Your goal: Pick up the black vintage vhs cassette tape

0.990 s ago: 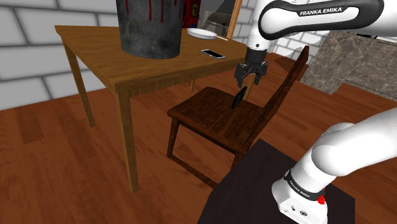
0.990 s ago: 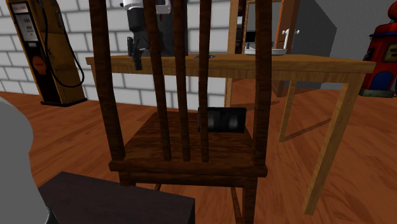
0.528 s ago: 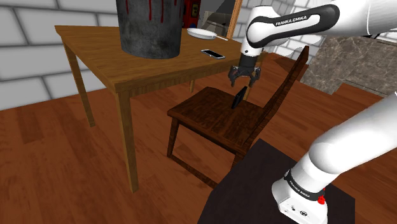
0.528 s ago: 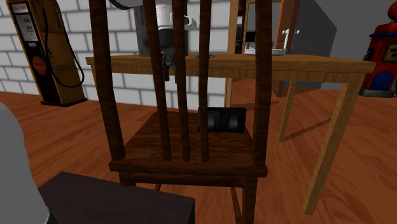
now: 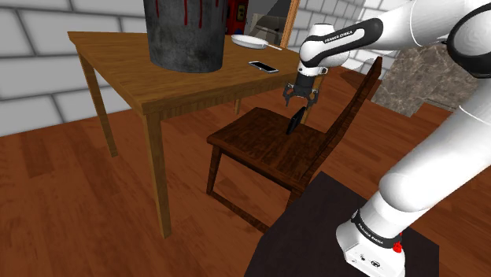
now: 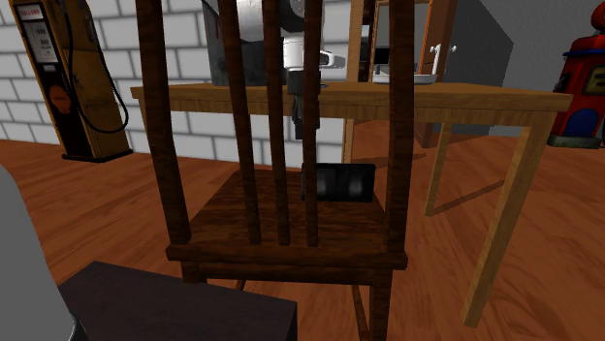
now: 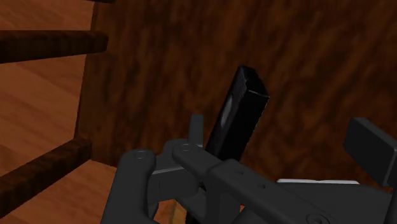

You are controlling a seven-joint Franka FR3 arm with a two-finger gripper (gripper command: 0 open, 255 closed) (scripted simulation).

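In the shoulder view, a grey bin (image 5: 185,35) stands on the wooden tabletop (image 5: 118,71), at 10 o'clock from the tool (image 5: 300,100). The tool's 2 fingers are spread apart, clasping nothing. At 6 o'clock, just beneath it, the black cassette (image 5: 295,120) stands tilted on its edge on the seat of the dark chair (image 5: 260,143). In the wrist view it lies nearer one finger than the other.

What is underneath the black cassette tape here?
The cassette tape stands on edge on the dark wooden chair seat, below the open gripper. In the wrist view the gripper's body covers its lower edge, so the contact itself is hidden.
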